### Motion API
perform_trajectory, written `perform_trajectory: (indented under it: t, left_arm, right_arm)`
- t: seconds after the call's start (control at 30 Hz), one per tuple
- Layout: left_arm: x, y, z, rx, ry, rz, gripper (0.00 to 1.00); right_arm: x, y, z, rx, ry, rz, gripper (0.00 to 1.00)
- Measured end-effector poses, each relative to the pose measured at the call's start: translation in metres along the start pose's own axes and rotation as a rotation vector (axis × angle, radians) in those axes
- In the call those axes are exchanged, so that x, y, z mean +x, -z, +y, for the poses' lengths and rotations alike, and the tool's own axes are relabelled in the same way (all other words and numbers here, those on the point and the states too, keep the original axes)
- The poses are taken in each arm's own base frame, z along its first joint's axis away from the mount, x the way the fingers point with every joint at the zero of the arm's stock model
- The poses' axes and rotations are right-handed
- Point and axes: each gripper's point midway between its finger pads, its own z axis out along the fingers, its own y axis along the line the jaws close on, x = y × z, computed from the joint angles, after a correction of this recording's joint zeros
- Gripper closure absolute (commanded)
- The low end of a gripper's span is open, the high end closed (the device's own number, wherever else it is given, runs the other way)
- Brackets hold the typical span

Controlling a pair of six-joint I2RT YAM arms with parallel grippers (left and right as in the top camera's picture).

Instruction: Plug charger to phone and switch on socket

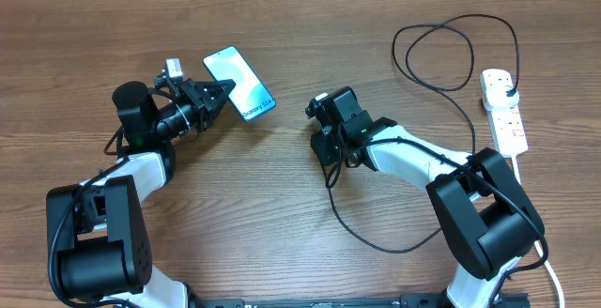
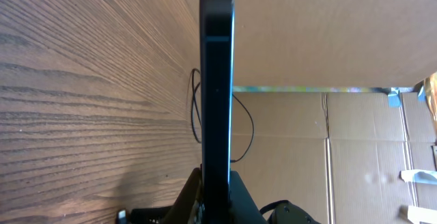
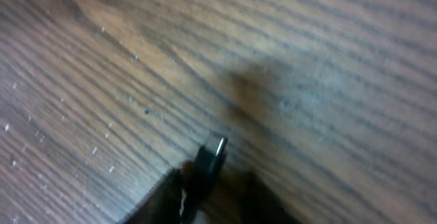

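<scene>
The phone (image 1: pixel 241 84), with a light blue screen, is held off the table at the middle of one long side by my left gripper (image 1: pixel 223 93), which is shut on it. In the left wrist view the phone (image 2: pixel 217 94) shows edge-on between the fingers (image 2: pixel 217 197). My right gripper (image 1: pixel 324 148) is closing on the connector end of the black charger cable (image 1: pixel 371 238). The right wrist view shows the metal tip (image 3: pixel 220 145) sticking out above the wood. The cable loops to its black plug (image 1: pixel 508 86) in the white socket strip (image 1: pixel 504 113) at the right.
The socket's white cord (image 1: pixel 543 252) runs down the right edge. A loop of the cable (image 1: pixel 441 50) lies at the back right. Cardboard boxes (image 2: pixel 341 156) stand beyond the table's far edge.
</scene>
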Motion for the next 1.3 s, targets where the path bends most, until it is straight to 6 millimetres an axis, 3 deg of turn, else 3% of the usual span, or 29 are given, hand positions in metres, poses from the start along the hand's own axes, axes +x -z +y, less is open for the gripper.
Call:
perform_trajectory:
  t: [0.07, 0.3, 0.43, 0.53, 0.67, 0.83, 1.03, 1.2, 1.3]
  left_arm:
    - [0.0, 0.0, 0.0, 0.0, 0.0, 0.0, 0.96]
    - [0.0, 0.0, 0.0, 0.0, 0.0, 0.001, 0.96]
    - [0.002, 0.0, -0.001, 0.005, 0.0, 0.012, 0.96]
    - [0.006, 0.0, -0.002, 0.014, 0.0, 0.035, 0.96]
    - [0.013, 0.001, -0.011, 0.051, -0.019, 0.078, 0.96]
    - [0.031, -0.009, -0.035, 0.124, -0.08, 0.147, 0.95]
    - [0.051, -0.024, -0.048, 0.152, -0.048, 0.198, 0.96]
    - [0.051, -0.026, -0.075, 0.231, -0.065, 0.172, 0.96]
    - [0.047, -0.026, -0.079, 0.241, -0.027, 0.156, 0.96]
  right_arm:
    - [0.003, 0.0, 0.001, -0.004, -0.003, 0.011, 0.96]
    - [0.016, 0.004, 0.011, -0.063, -0.021, 0.086, 0.96]
    - [0.034, 0.021, 0.024, -0.208, -0.1, 0.211, 0.96]
    - [0.01, 0.047, 0.031, -0.406, -0.174, 0.136, 0.96]
    - [-0.037, 0.109, 0.046, -0.704, -0.196, -0.049, 0.96]
    - [-0.061, 0.151, 0.065, -0.926, -0.232, -0.114, 0.96]
    - [-0.066, 0.169, 0.077, -1.076, -0.34, -0.059, 0.96]
    - [-0.064, 0.173, 0.079, -1.107, -0.412, -0.006, 0.96]
    - [-0.064, 0.173, 0.08, -1.115, -0.434, 0.008, 0.96]
